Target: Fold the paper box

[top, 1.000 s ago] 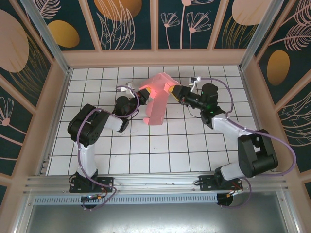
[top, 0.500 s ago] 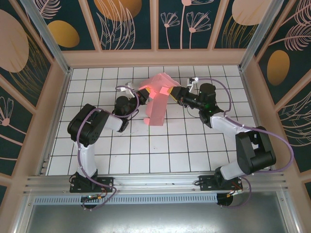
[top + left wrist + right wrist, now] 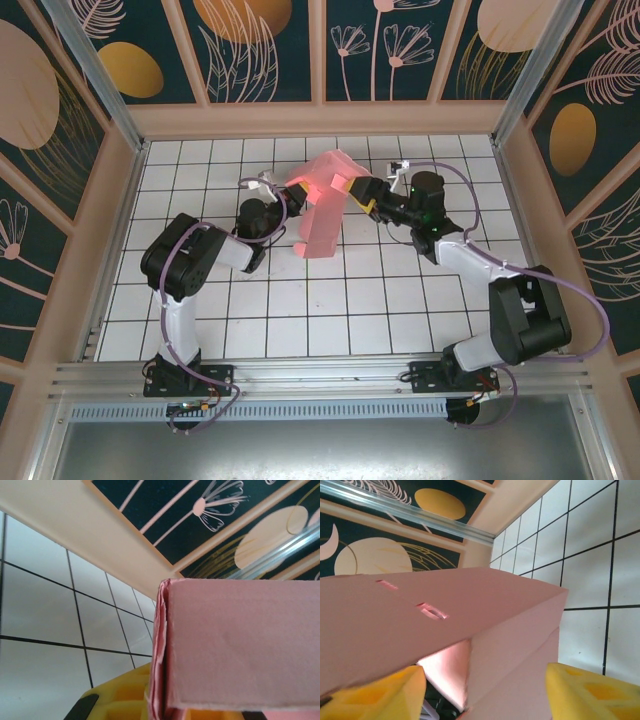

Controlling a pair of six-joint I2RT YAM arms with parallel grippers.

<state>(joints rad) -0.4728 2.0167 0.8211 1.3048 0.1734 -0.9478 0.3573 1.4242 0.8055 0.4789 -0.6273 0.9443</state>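
White tiled table (image 3: pixel 250 300) beneath, the paper box (image 3: pixel 322 215) runs lengthwise near-to-far.

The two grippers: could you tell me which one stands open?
The right gripper, yellow fingers spread astride the paper box; the left gripper is shut on its edge.

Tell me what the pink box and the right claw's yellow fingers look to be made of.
The paper box: thin matte pink card, going by its layered, fibrous cut edge and die-cut slots. Fingers of the right claw: likely matte yellow plastic, with moulded recesses; possibly rubbery, the look leaves that open.
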